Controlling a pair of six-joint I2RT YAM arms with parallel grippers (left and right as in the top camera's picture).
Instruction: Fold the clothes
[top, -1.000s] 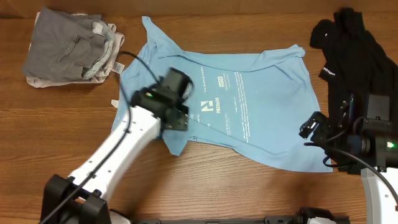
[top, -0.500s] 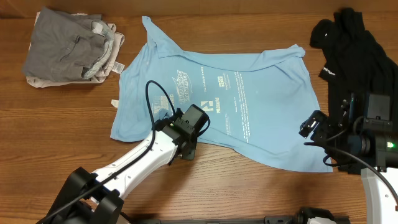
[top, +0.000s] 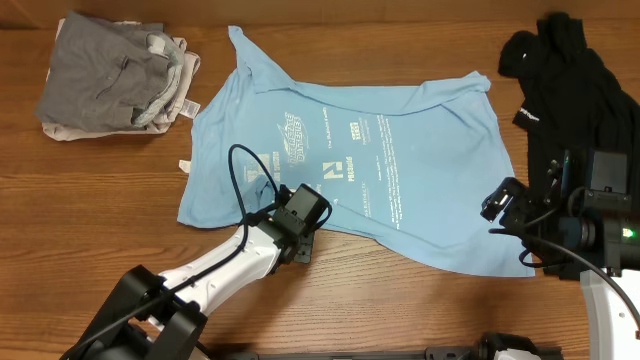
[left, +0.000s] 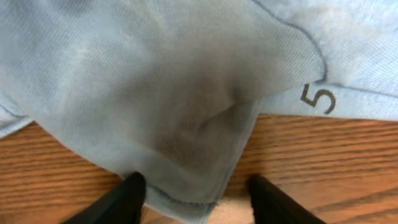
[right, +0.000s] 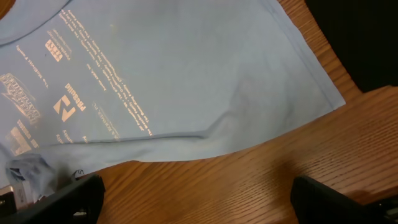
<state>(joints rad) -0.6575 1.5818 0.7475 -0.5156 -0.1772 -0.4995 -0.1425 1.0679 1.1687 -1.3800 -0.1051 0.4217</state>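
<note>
"Left wrist view: how does the left gripper stand?"
"Its fingers are spread wide, with the near hem of the blue shirt lying between them on the wooden table."
"And the right gripper?"
"Also wide, holding nothing, just off the shirt's right hem."
"Farther back?"
"The shirt is spread out, print up. A black garment lies to the right of the shirt, and a grey folded pile sits beyond its left sleeve."

Left arm reaches forward, low, jaws parted; right arm sits back, jaws spread wide.
</note>
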